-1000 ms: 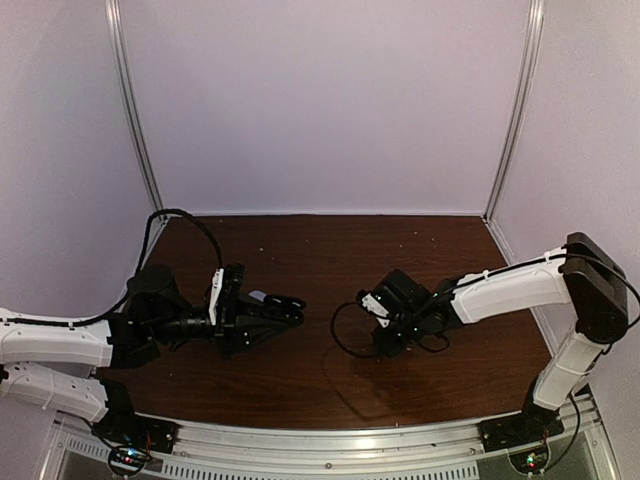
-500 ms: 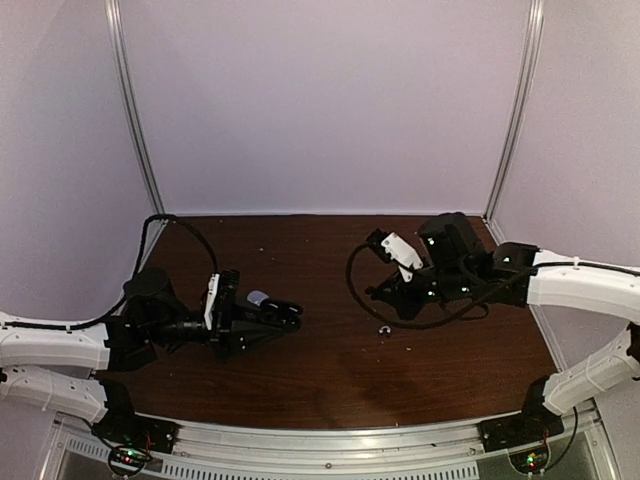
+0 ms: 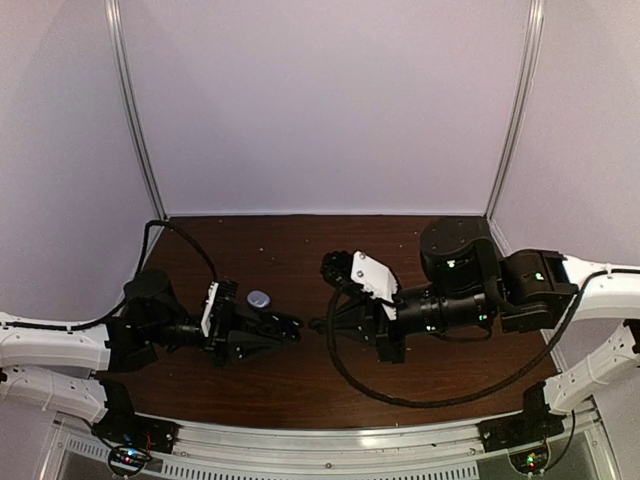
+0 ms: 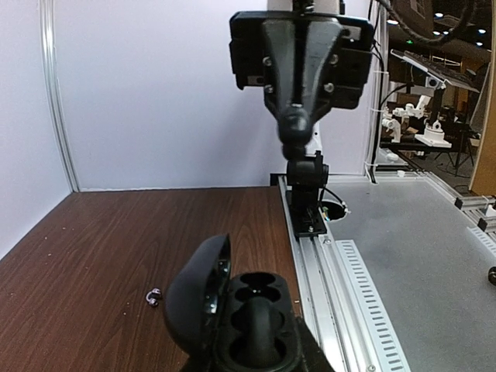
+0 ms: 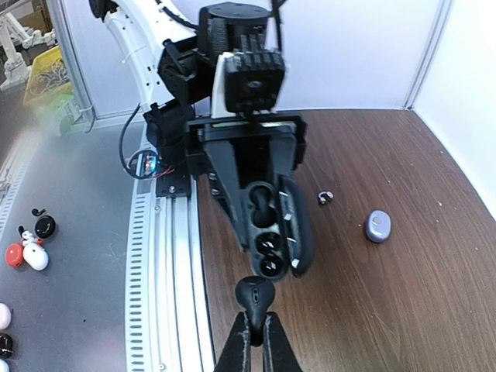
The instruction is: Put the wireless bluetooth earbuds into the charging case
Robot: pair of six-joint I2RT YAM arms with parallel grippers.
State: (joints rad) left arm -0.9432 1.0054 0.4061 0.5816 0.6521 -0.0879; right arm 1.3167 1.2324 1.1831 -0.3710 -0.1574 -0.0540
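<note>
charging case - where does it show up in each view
top external: charging case left of centre, in the left gripper.
left wrist: charging case low, near the centre.
right wrist: charging case in the left gripper.
landmark: the left gripper, in all three.

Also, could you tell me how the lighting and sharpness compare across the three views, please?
Top external: dim and soft; the left gripper and right gripper merge into the dark table. Left wrist: bright, crisp. Right wrist: well lit, the charging case shows clearly.
</note>
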